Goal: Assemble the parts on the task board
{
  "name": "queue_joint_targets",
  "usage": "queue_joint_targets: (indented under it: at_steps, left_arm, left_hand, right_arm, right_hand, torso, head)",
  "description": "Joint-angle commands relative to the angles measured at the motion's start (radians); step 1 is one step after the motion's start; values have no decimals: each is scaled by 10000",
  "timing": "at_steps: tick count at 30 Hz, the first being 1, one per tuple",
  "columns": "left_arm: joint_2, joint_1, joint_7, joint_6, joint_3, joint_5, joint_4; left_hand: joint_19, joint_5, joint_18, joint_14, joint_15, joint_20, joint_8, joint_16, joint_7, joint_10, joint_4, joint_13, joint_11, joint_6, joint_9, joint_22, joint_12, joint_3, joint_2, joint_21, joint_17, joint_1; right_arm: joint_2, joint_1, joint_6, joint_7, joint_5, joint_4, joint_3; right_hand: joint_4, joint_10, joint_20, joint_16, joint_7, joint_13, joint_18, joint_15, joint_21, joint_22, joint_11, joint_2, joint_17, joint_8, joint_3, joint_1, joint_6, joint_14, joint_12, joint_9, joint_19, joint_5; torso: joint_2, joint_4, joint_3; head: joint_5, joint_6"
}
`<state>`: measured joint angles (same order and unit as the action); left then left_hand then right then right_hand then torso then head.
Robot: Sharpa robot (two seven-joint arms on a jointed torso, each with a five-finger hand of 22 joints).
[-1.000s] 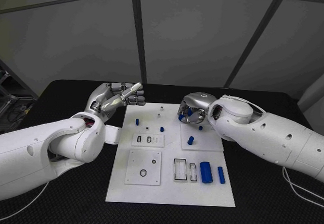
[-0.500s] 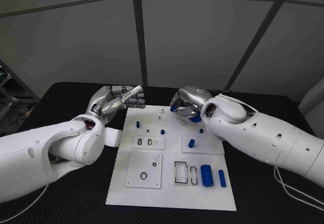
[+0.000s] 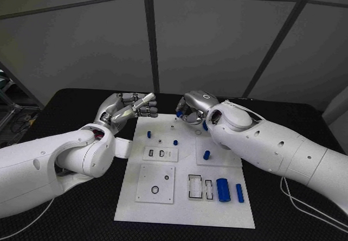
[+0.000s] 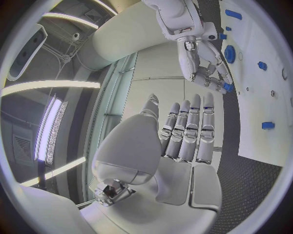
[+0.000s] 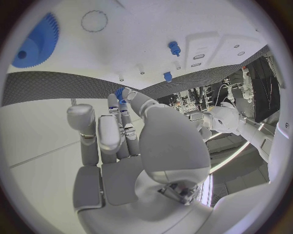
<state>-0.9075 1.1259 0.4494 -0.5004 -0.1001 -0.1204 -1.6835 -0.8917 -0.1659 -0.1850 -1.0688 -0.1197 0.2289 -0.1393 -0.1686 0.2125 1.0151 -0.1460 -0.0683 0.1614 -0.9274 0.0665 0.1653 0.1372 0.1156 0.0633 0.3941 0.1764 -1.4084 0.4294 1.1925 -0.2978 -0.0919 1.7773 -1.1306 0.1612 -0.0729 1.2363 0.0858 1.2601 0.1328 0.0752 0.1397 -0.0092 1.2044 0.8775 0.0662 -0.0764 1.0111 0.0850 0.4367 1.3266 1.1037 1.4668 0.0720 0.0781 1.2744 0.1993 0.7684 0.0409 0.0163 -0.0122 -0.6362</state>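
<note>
At the far left corner of the white rectangular task board (image 3: 187, 175), on the black cloth-covered counter (image 3: 294, 214), the silver many-fingered left hand (image 3: 129, 108) is raised with its fingers straight, close together and holding nothing, much as a second ago. The silver right hand (image 3: 192, 108) has lifted off the board's far middle and swung left, pinching a small blue part (image 5: 119, 92) at its fingertips; I judge it is carrying that piece toward a seat. A blue toothed gear (image 5: 35, 41) rests on the board behind it; two blue cylinders (image 3: 223, 190) lie near the right edge
</note>
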Motion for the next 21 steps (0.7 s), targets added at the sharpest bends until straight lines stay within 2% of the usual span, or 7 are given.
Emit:
queue_joint_targets:
  at_steps: [1, 14, 21]
  left_arm:
    - [-4, 24, 16, 131, -7, -77, -30]
    - [-20, 46, 15, 119, -10, -77, -89]
    - [-7, 50, 15, 119, -11, -77, -90]
  left_hand:
    - [-35, 14, 34, 35, -45, 17, 40, 37, 51, 3, 24, 15, 74, -19, -12, -9, -70, 46, 4, 7, 11, -71]
    - [-35, 14, 34, 35, -45, 17, 40, 37, 51, 3, 24, 15, 74, -19, -12, -9, -70, 46, 4, 7, 11, -71]
    - [-31, 14, 35, 39, -48, 20, 49, 51, 55, -1, 24, 16, 78, -17, -12, -12, -82, 50, 4, 3, 15, -68]
  right_arm:
    - [-110, 32, 114, -70, 80, 166, 7]
    - [-385, 39, 457, -111, 83, 554, 3]
    - [-505, 39, 547, -91, 84, 698, 2]
  right_hand:
    - [12, 26, 29, 55, 9, -9, -159, -71, 65, 11, 9, -29, 8, 58, 26, -1, 52, 270, -44, 10, 59, 49]
    - [39, 14, 38, 67, 17, -15, -160, -59, 73, 13, 18, -51, 10, 40, 28, -31, 39, 269, -56, 5, 48, 28]
    - [47, 9, 41, 74, 20, -16, -159, -55, 74, 11, 21, -60, 17, 33, 29, -40, 33, 269, -59, 3, 43, 22]
  torso:
    - [20, -11, 3]
    - [70, 8, 15]
    - [61, 0, 8]
  head:
    - [12, -18]
    - [41, -49]
    - [58, -73]
